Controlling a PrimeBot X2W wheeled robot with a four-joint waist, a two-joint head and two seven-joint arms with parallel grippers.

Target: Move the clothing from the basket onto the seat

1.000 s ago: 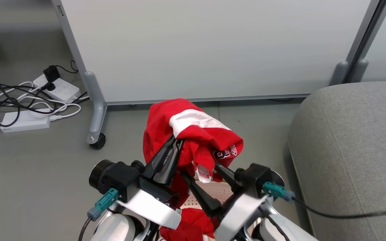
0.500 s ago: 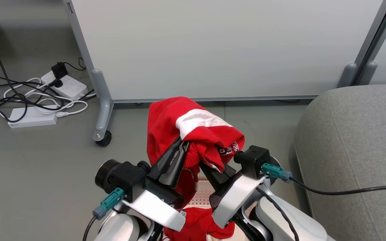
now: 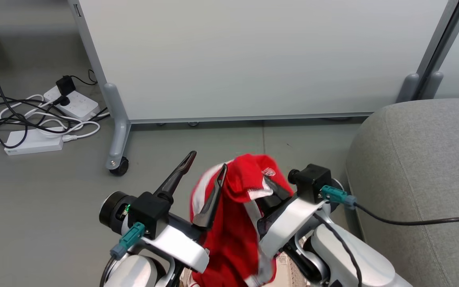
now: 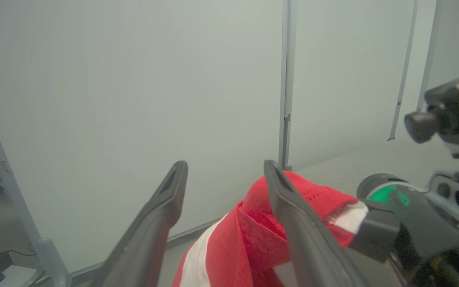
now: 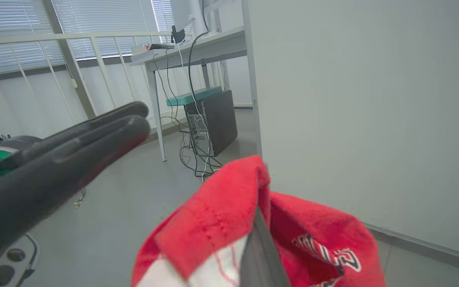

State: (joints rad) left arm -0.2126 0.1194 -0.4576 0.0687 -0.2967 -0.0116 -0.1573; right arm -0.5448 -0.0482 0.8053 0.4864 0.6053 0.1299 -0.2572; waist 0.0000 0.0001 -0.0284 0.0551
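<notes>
Head view: right jaws clamp the clothing [image 3: 231, 235]; left jaws spread wide, touching it.

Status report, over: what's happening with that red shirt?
Left gripper open. Right gripper shut on red garment, held aloft. Grey seat at right, path looks open.

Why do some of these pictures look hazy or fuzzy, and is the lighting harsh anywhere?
Head view: even, soft light, faint shadows, clothing fairly sharp. Left wrist view: milky haze, left gripper's fingers soft. Right wrist view: those fingers loom blurred at left; blinds bright.
</notes>
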